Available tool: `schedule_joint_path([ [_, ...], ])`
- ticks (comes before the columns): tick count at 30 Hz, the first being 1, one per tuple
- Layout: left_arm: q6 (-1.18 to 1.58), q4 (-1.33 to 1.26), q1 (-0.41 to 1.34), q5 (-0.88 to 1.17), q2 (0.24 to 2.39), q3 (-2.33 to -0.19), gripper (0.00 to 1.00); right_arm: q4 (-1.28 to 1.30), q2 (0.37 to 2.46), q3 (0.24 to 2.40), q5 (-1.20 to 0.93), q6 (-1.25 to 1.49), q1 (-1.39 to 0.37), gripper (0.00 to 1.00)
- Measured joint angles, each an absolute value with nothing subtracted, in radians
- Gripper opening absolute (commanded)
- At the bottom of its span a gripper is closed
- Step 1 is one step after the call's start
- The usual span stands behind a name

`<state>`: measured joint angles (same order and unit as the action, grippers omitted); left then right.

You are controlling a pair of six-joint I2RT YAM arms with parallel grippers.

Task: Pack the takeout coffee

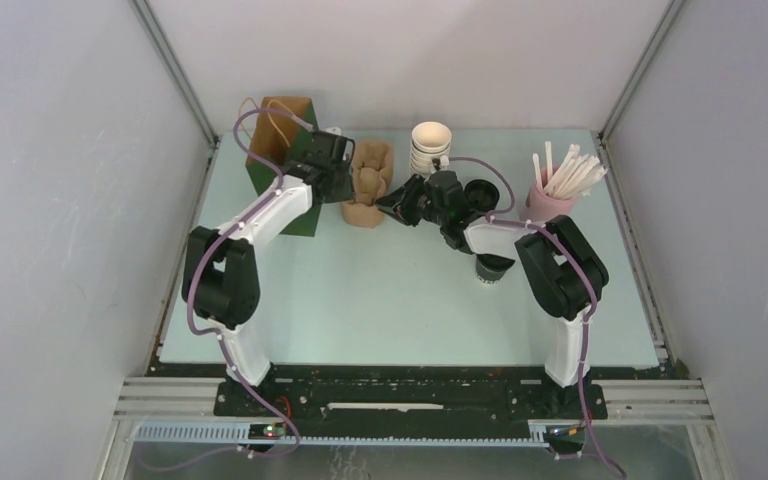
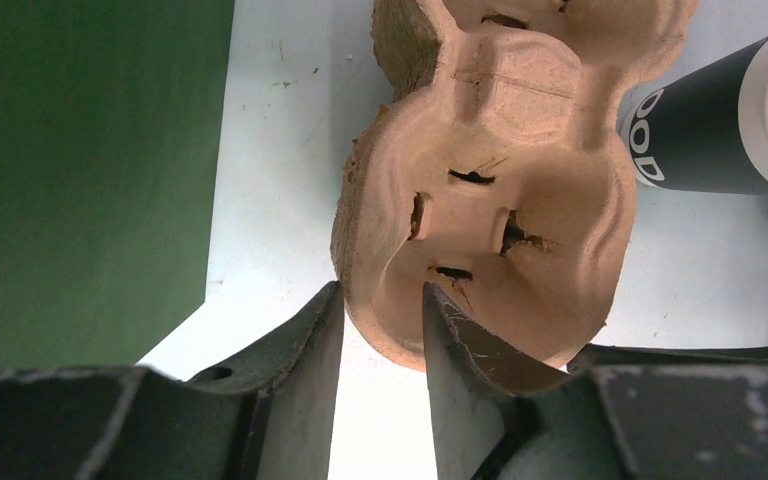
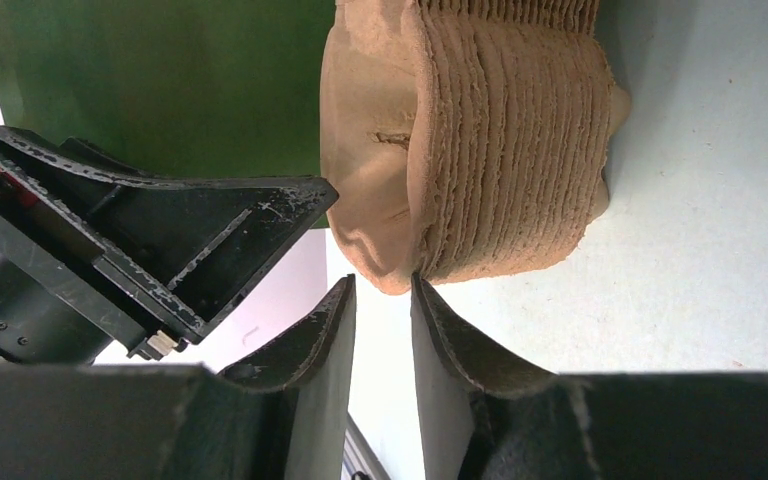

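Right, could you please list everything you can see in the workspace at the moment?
bag: one, green, back left
cup carriers: one stack, brown, just right of the bag
cups: one stack, dark with white rims, back centre
lids: black, count unclear, right of the cups, partly hidden
straws: one bundle, white, standing in the pink cup
pink cup: one, back right
takeout coffee: one, dark with a black lid, centre right, partly under the right arm
table: one, pale green
left gripper: black, open, at the rim of the top carrier
right gripper: black, open, at the top carrier's rim
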<state>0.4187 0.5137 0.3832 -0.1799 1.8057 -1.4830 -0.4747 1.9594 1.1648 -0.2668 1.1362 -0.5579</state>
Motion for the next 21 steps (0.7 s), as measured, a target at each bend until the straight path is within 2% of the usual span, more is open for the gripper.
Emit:
schedule_joint_path([
  [8, 0.419, 0.506, 0.384, -0.177, 1.819, -1.481, 0.39, -0.461, 1.959, 1.168, -0.259, 1.135, -0.558, 0.37],
  [12, 0.419, 0.502, 0.386, -0.179, 1.819, -1.478, 0.34, -0.456, 1.959, 1.168, -0.251, 1.132, -0.558, 0.38],
  [21, 0.421, 0.480, 0.391, -0.193, 1.814, -1.451, 0.11, -0.421, 1.959, 1.168, -0.216, 1.129, -0.551, 0.36],
])
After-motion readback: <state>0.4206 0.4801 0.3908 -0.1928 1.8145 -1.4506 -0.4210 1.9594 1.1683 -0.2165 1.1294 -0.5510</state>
